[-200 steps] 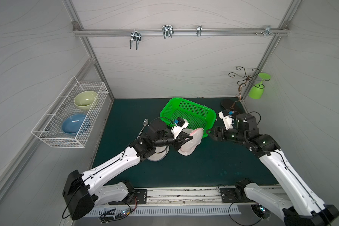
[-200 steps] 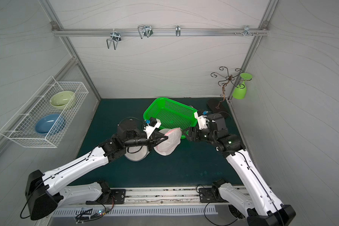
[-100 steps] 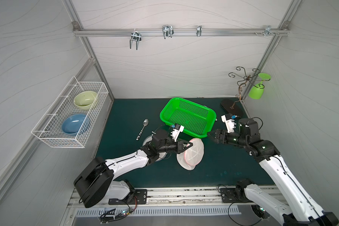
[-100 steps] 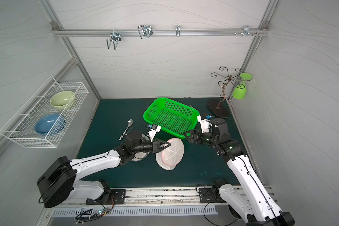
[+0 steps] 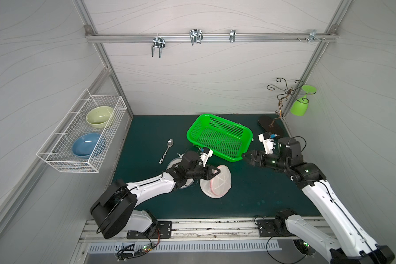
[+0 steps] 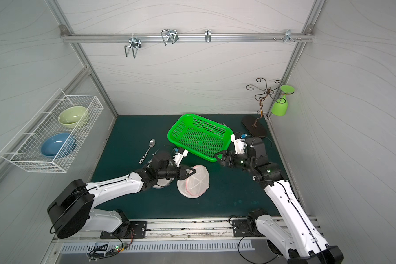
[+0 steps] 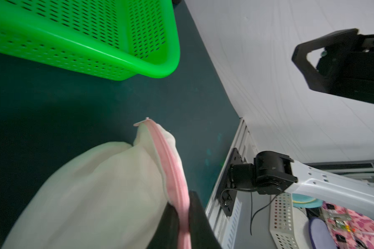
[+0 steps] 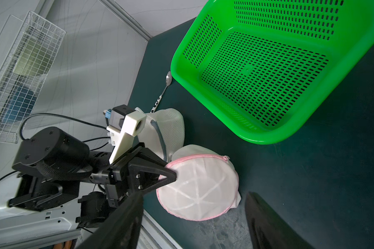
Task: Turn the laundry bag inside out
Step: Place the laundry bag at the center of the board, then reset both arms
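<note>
The laundry bag is a round white mesh pouch with a pink zipper rim. It lies on the green mat in front of the basket. My left gripper reaches its far-left edge. In the left wrist view the pink zipper band runs between the two black fingers, and the left gripper is shut on it. The right gripper hovers to the right of the bag, apart from it and pointing toward it. It stands open and empty.
A green perforated basket stands just behind the bag. A second white mesh pouch lies under my left wrist, with a spoon beside it. A wire rack holding two bowls hangs on the left wall. A metal stand carries a green glass.
The left arm brought the bag down from in front of the basket onto the mat. The right gripper stayed to the right, away from the bag.
</note>
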`<state>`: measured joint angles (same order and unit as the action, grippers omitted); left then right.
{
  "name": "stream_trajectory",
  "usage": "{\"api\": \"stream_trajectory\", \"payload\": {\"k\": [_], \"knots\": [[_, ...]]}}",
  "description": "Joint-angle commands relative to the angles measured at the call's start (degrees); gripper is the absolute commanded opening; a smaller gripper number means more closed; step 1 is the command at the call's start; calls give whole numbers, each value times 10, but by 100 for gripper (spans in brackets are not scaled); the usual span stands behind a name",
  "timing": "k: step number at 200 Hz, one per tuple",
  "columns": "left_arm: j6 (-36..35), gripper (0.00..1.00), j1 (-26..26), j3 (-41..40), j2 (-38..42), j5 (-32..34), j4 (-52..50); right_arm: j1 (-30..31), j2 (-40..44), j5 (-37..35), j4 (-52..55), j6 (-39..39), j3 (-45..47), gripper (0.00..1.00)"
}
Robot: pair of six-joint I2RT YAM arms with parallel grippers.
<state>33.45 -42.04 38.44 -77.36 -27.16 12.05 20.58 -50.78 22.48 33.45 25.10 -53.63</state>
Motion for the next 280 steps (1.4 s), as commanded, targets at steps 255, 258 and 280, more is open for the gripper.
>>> {"api": "stream_trajectory", "payload": {"k": [255, 258, 280], "knots": [[-323, 99, 416, -191, 172, 472, 153, -146, -343, -398, -877, -204, 353, 88], [-326, 99, 418, -197, 162, 470, 165, -148, -348, -391, -878, -207, 351, 88], [-344, 99, 424, -232, 97, 455, 261, -157, -375, -354, -873, -204, 338, 90]]}}
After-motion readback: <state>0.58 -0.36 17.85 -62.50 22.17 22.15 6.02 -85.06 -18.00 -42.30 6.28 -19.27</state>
